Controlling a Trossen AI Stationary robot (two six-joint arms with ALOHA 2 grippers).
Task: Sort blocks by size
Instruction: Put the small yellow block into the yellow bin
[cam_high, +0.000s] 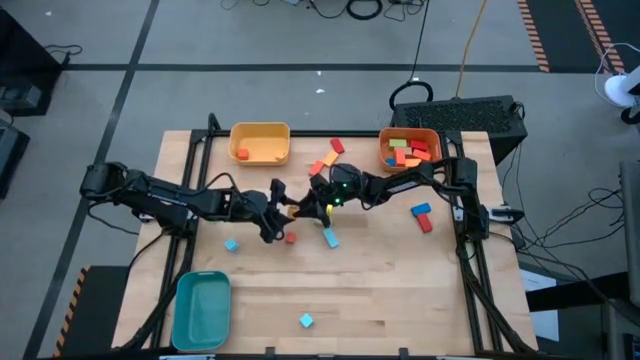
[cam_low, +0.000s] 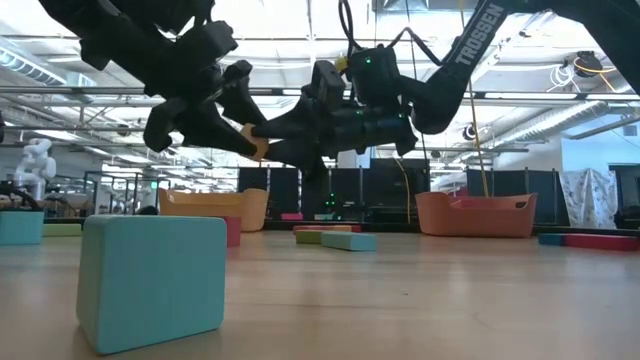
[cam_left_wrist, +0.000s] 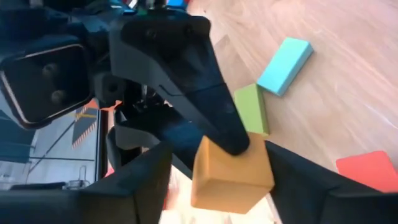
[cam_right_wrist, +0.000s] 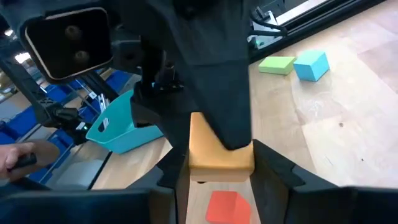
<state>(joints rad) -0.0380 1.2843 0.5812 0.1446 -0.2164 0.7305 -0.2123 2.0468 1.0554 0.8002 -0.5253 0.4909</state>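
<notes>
An orange-tan block (cam_left_wrist: 230, 177) hangs in the air over the middle of the table (cam_high: 400, 290). My right gripper (cam_right_wrist: 221, 180) is shut on it, reaching in from the table's right. My left gripper (cam_left_wrist: 217, 186) comes from the left and stands open, its fingers on either side of the same block. In the left wrist view a narrow gap shows between one finger (cam_left_wrist: 146, 180) and the block. The low view shows both grippers meeting at the block (cam_low: 258, 145). Other blocks lie on the table: a light blue bar (cam_high: 330, 238), a red cube (cam_high: 290, 238) and a light blue cube (cam_high: 231, 245). My right gripper pinches the block by two opposite faces (cam_right_wrist: 194, 158) between its two fingers. The fingers come about level from the table's right side. The block is lifted clear of the table. My left gripper: whether a finger touches the block I cannot tell.
A yellow bin (cam_high: 282, 143) at the far left and an orange bin (cam_high: 384, 150) at the far right each hold blocks. A teal bin (cam_high: 202, 310) stands near left. More blocks lie at the far middle (cam_high: 325, 160), the right (cam_high: 421, 215) and the near edge (cam_high: 305, 320).
</notes>
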